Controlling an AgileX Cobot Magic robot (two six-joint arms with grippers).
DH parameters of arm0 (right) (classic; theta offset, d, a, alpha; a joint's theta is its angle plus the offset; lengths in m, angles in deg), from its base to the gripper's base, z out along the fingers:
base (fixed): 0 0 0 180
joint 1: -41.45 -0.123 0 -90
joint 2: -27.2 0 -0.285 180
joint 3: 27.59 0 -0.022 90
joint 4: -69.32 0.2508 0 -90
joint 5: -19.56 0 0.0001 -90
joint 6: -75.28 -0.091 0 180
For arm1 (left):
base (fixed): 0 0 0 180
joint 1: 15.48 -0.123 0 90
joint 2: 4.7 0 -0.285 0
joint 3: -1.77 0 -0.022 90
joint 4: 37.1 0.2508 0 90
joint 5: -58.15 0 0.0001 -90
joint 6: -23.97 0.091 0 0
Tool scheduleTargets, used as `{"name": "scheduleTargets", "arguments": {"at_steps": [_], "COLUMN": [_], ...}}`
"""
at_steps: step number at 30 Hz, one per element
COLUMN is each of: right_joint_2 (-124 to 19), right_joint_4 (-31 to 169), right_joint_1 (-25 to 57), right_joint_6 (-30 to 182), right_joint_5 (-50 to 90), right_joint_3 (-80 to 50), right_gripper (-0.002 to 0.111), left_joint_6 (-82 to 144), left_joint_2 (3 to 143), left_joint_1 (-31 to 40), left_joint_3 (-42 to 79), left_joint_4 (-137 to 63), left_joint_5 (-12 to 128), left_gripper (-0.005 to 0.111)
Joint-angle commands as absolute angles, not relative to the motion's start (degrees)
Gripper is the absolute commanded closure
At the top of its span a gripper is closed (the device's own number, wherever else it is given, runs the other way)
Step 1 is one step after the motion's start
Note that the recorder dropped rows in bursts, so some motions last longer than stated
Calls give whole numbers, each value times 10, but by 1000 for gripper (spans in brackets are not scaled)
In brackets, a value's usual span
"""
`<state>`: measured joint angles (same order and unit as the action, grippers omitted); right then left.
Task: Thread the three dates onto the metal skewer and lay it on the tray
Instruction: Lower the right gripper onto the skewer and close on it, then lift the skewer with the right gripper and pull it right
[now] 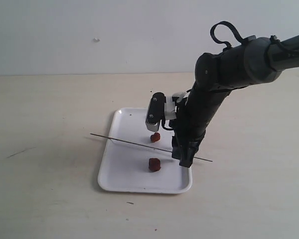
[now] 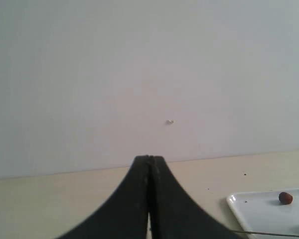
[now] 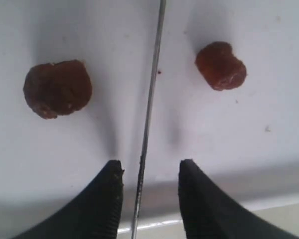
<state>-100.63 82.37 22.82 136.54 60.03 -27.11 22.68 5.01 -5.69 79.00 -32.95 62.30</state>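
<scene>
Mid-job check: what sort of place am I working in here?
Probably a lab test bench rather than a kitchen: a bare pale tabletop, a blank white wall behind it, and a staged setup of a white tray, two dates and a metal skewer.

1. A plain, pale grey-white wall (image 1: 139, 35) fills the far side, softly and evenly lit.
2. A small white speck (image 1: 96, 39) sits on it, left of centre.
3. A pale beige matte tabletop (image 1: 45, 199) spans the near side, with a thin dark streak (image 1: 21, 152) on its left.
</scene>
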Motion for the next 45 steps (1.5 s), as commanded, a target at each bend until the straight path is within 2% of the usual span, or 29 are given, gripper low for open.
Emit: {"name": "scheduleTargets", "arguments": {"at_steps": [1,31,35,45], "right_joint_2": [-1006,-1020,-1020,-1020], "right_joint_4": [828,829,829,824], "right_joint_1": [228,228,228,228], "right_joint_6": [1378,1382,1382,1383], "right_joint_5": [597,584,586,582], "right_joint_3": [-275,-275,-275,-275], "right_gripper": [70,71,79,108], "left_joint_6": [223,223,223,223], "left_joint_2": [47,47,47,47], "left_joint_1": [-58,-58,-58,-58], "left_joint_3": [790,790,790,790], "left_joint_4": [-328,-328,-328,-328], "left_joint_5": [623,623,623,623], "left_gripper": [107,107,107,107]}}
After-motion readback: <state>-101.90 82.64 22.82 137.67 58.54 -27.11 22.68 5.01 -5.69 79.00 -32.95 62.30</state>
